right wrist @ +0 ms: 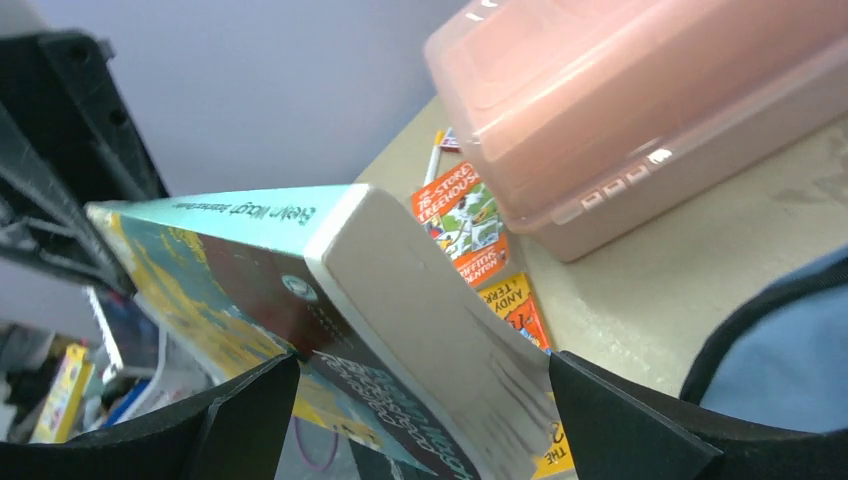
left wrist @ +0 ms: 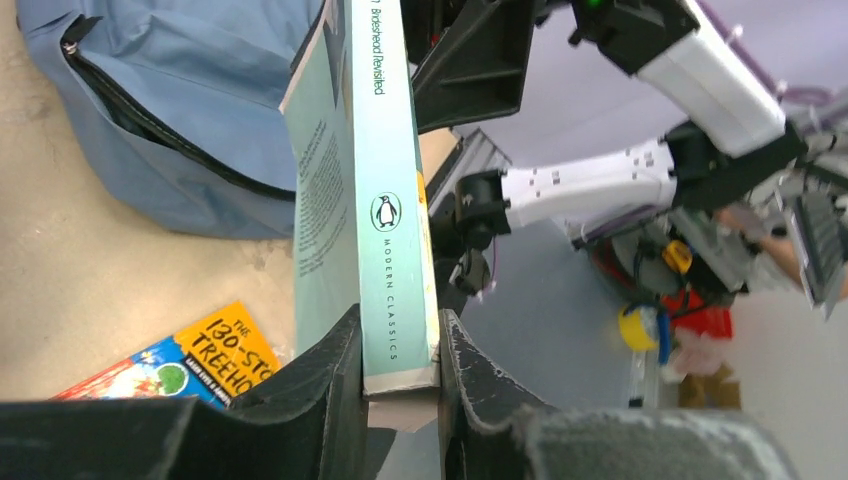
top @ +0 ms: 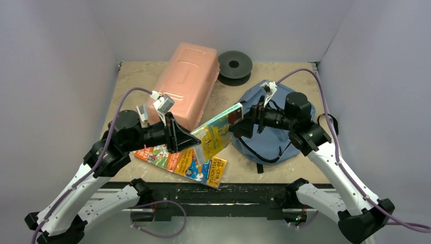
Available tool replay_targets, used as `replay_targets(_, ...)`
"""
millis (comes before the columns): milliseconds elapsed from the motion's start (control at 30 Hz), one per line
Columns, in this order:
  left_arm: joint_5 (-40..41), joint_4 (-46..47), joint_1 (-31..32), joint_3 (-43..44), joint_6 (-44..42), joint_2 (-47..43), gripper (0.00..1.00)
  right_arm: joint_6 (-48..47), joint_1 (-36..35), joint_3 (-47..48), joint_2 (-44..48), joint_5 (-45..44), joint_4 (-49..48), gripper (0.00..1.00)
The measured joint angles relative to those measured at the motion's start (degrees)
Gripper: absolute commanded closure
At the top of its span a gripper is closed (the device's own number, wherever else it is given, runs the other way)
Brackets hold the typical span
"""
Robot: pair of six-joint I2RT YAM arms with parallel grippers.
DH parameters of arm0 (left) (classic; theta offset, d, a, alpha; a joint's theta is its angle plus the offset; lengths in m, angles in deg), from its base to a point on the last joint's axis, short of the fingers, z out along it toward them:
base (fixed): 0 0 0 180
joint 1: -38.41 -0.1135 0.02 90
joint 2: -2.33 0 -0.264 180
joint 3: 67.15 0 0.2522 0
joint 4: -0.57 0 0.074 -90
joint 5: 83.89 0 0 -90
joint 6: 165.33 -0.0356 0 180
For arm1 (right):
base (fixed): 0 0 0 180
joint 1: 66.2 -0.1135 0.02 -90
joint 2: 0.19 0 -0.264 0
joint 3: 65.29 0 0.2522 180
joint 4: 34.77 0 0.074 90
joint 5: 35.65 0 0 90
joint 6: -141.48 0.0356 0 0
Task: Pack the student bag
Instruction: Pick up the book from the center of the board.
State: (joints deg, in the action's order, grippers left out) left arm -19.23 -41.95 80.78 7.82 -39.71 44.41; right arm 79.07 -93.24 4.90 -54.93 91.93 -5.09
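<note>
Currently the left gripper (top: 190, 140) pinches the teal paperback book (top: 218, 133) near frame centre, while the right gripper (top: 238, 127) gapes wide around its far end (apparently without touching). The blue-grey fabric backpack (top: 264, 145) lies centre-right, under that arm; held one-sided, the book may sag or slip.

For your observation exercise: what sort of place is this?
Probably a robot lab test booth: plain walls enclose a table, with the left arm and right arm bolted at its near edge.
</note>
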Motion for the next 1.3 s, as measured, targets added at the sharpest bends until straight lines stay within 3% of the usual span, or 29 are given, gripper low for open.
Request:
replay_targets(200,-7.7,-8.8,0.0,4.6,-8.9,0.8,1.0,-4.9,0.0,-2.3,4.5,7.2,-3.6,0.01)
replay_targets(500,-23.4,-8.9,0.0,3.9,-10.0,1.1,1.0,-1.9,-1.8,-8.7,7.5,27.1,-19.4,0.01)
replay_targets(600,-27.1,-8.7,0.1,4.0,-11.4,1.4,1.0,-1.7,-5.6,-8.7,7.6,30.0,-20.9,0.09)
replay_targets(733,-28.1,-9.1,0.1,4.9,-13.0,2.3,1.0,-1.7,-10.5,-8.9,7.1,32.5,-21.5,0.33)
replay_targets(833,-24.5,-9.1,0.2,5.2,-13.9,1.8,1.0,-0.1,-11.2,-10.1,7.5,32.9,-23.4,0.53)
replay_targets(900,-20.8,-9.1,0.1,5.2,-13.9,0.9,1.0,2.5,-11.1,-11.4,8.0,31.9,-26.4,0.93)
replay_targets(933,-19.3,-8.7,0.2,5.1,-13.8,0.3,1.0,3.6,-11.1,-11.9,8.0,31.2,-28.2,1.0)
replay_targets(967,-18.4,-8.1,0.4,4.8,-13.6,-0.3,0.99,5.8,-11.0,-12.5,7.9,30.4,-30.3,1.0)
replay_targets(1033,-16.1,-7.3,0.6,3.8,-12.4,-1.7,0.63,9.9,-11.1,-12.8,7.0,29.4,-33.0,1.0)
replay_targets(1100,-13.0,-4.9,0.8,1.5,-9.6,-3.6,0.35,14.6,-11.2,-12.8,5.5,28.9,-35.2,1.0)
replay_targets(1167,-9.1,0.1,0.7,-1.9,-6.0,-6.3,0.26,21.1,-11.2,-13.6,3.7,27.4,-39.8,1.0)
replay_targets(1300,-7.2,10.1,0.4,-9.3,3.0,-8.3,0.27,32.3,-11.1,-15.8,0.8,24.6,-47.2,1.0)
